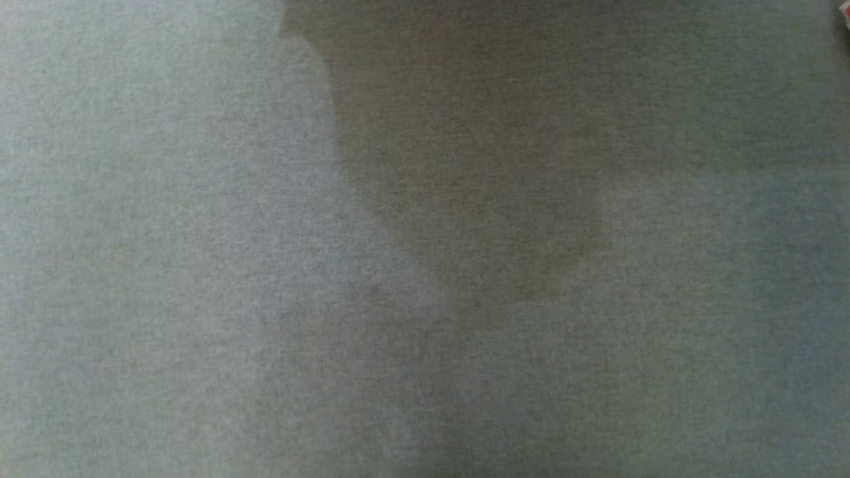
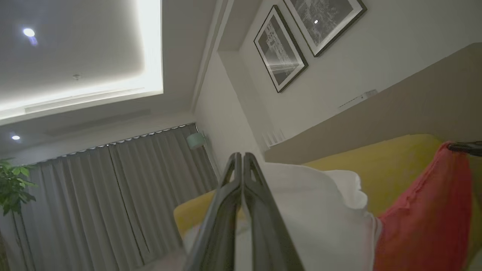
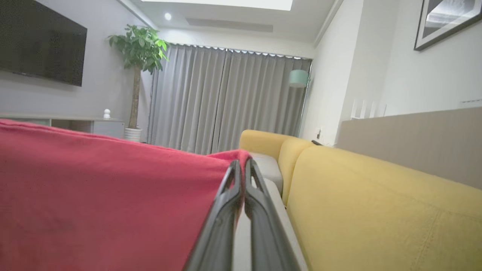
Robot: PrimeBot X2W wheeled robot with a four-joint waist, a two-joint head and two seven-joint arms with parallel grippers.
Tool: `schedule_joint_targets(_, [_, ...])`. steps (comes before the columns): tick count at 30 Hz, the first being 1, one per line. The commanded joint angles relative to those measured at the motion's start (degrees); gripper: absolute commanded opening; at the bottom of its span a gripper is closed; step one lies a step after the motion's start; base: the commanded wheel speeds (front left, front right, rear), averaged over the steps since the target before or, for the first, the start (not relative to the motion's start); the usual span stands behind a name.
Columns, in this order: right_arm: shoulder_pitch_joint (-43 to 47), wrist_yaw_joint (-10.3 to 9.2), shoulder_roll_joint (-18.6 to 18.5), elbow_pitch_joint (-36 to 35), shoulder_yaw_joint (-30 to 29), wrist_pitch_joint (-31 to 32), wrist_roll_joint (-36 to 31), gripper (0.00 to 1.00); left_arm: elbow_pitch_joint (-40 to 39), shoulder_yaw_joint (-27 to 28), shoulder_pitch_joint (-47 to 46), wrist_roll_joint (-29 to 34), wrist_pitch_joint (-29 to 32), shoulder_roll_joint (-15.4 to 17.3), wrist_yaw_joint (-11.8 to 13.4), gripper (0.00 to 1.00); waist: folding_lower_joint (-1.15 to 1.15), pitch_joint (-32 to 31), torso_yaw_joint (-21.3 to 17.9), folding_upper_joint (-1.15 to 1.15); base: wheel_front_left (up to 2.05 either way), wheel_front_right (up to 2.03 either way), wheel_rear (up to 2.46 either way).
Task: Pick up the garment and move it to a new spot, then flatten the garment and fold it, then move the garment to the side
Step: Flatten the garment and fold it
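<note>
The garment (image 3: 94, 195) is red cloth, spread wide across the left of the right wrist view. My right gripper (image 3: 242, 162) is shut on its upper edge, lifted beside the yellow sofa (image 3: 376, 203). In the left wrist view the garment (image 2: 421, 214) hangs at the right from my right gripper (image 2: 465, 147). It joins a white stretch of cloth (image 2: 320, 214) that bunches around my left gripper (image 2: 243, 156). That gripper's fingers are pressed together and point up toward the ceiling. A red and white scrap (image 1: 845, 13) shows in the top right corner of the head view.
Grey woven fabric (image 1: 425, 265) with a broad shadow across its middle lies close under the head camera. Behind the sofa runs a beige panel (image 3: 414, 139). Grey curtains (image 3: 226, 101), a potted plant (image 3: 139, 49), a wall television (image 3: 41, 45) and framed pictures (image 2: 280, 49) ring the room.
</note>
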Motion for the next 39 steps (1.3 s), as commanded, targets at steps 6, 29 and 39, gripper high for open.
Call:
schedule_joint_targets(6, [10.4, -0.05, -0.9, 0.8, 0.5, -0.9, 0.6, 0.0, -9.4, 0.7, 17.5, -5.4, -1.3, 4.9, 0.1, 0.0, 0.0, -0.6, 1.2, 0.0, 0.0, 0.0, 0.0])
schedule_joint_targets(29, [59.6, -0.05, 5.3, -16.9, -16.3, -1.1, -1.0, 0.0, -28.4, -0.1, 77.2, -10.6, -0.9, 5.1, 4.0, 0.0, 0.0, -8.1, -1.1, 0.0, 0.0, 0.0, 0.0])
schedule_joint_targets(39, [60.6, -0.05, 6.6, -17.9, -17.3, -1.1, -0.9, 0.0, -30.3, 2.1, 72.1, -8.8, 0.3, 7.4, 4.3, 0.0, 0.0, -7.0, -1.5, 0.0, 0.0, 0.0, 0.0])
